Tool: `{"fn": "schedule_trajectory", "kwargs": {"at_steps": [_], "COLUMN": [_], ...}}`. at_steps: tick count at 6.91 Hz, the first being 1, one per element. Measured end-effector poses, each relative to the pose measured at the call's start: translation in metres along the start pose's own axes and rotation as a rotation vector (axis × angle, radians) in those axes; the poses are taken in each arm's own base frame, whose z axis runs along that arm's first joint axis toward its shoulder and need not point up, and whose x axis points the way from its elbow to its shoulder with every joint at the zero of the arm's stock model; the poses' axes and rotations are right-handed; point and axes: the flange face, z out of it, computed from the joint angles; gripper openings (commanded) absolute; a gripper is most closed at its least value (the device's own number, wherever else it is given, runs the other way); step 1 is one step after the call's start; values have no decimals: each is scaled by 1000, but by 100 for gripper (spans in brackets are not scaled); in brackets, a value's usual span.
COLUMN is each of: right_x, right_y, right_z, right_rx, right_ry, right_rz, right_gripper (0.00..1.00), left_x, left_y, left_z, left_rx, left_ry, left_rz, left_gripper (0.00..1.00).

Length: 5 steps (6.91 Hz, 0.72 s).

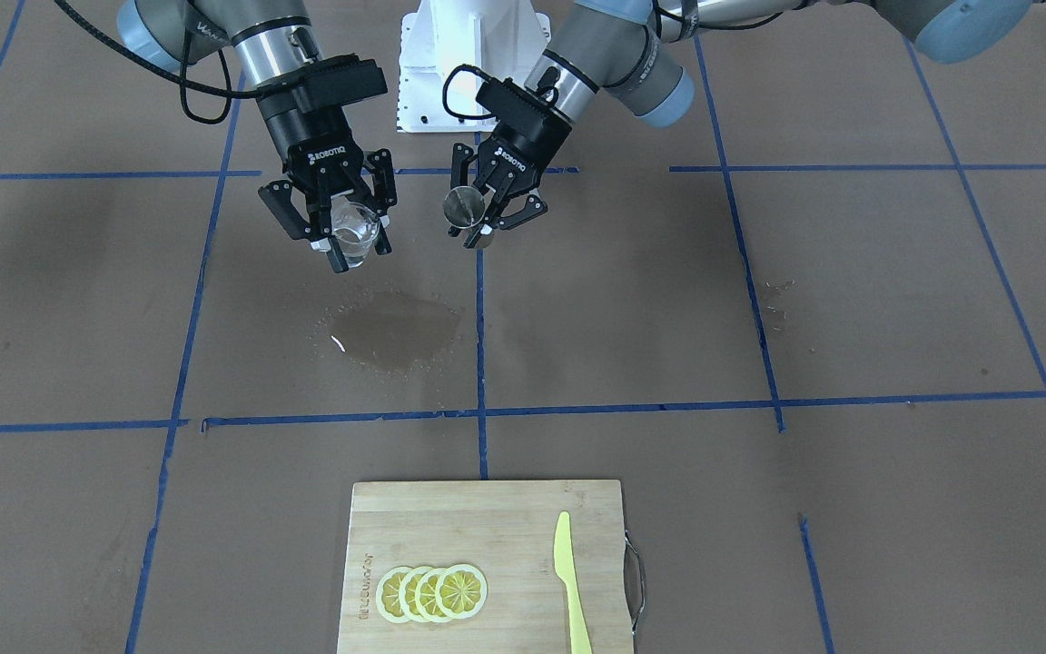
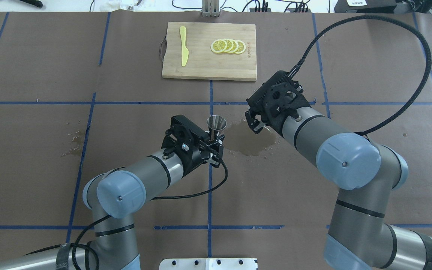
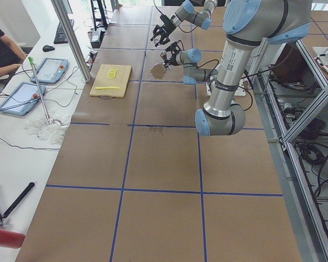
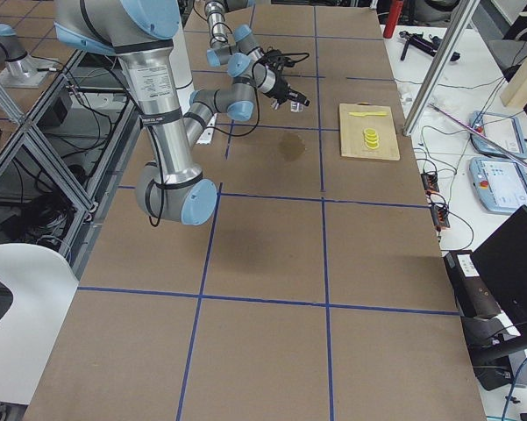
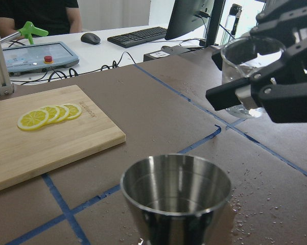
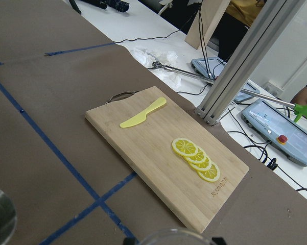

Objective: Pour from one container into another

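Observation:
My right gripper (image 1: 355, 243) is shut on a clear glass (image 1: 355, 229) and holds it in the air over the far edge of a wet patch (image 1: 396, 331). A short way to its side, my left gripper (image 1: 478, 222) is shut on a small steel cup (image 1: 465, 206), mouth up and tilted slightly. In the left wrist view the steel cup (image 5: 176, 199) fills the bottom, with the glass (image 5: 248, 76) up on the right between black fingers (image 5: 235, 94). Overhead, the steel cup (image 2: 216, 125) shows clearly, but the right gripper (image 2: 258, 122) hides the glass.
A wooden cutting board (image 1: 487, 527) lies at the table's operator side with several lemon slices (image 1: 432, 592) and a yellow plastic knife (image 1: 570, 581). A spill (image 2: 251, 140) darkens the brown paper under the grippers. Water drops (image 1: 775, 300) dot the left arm's side. Blue tape lines grid the table.

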Motion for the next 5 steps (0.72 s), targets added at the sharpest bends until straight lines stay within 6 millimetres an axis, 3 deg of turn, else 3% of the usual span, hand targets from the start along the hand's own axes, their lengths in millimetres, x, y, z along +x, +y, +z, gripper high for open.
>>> {"fn": "schedule_trajectory", "kwargs": {"at_steps": [2, 5], "right_x": [0, 0], "right_y": [-4, -8], "right_z": [-2, -4], "right_rx": [-2, 2], "right_ry": [1, 5], "right_rz": [-57, -131], "right_gripper": [0, 0], "left_x": [6, 14], "left_y": [4, 0], "left_z": [17, 27], "left_rx": [-6, -3], "left_ry": [5, 8], "left_rz": [3, 2], "left_gripper": [0, 0]}}
